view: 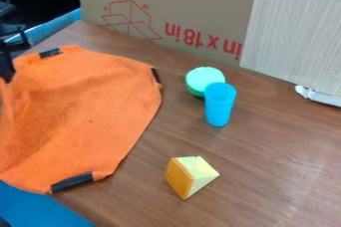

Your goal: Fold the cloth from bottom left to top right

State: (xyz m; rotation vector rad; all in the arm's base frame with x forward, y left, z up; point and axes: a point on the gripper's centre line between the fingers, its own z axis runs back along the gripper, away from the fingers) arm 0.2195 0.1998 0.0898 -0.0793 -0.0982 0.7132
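Observation:
The gripper (pixel 7 70) is at the far left edge, over the upper-left side of the orange cloth (pixel 100 106), partly cut off by the view's edge. Spread over the left part of the table, the cloth has black patches at its top-left, right and bottom corners. Its left side looks rumpled and runs out of view. The gripper holds part of the cloth.
A blue cup (pixel 219 104) stands in front of a green round object (pixel 203 80), right of the cloth. Nearer the front lies a yellow and orange wedge (pixel 190 175). A cardboard panel (pixel 200 2) and a pale striped board (pixel 293 34) border the wooden table (pixel 266 156) behind.

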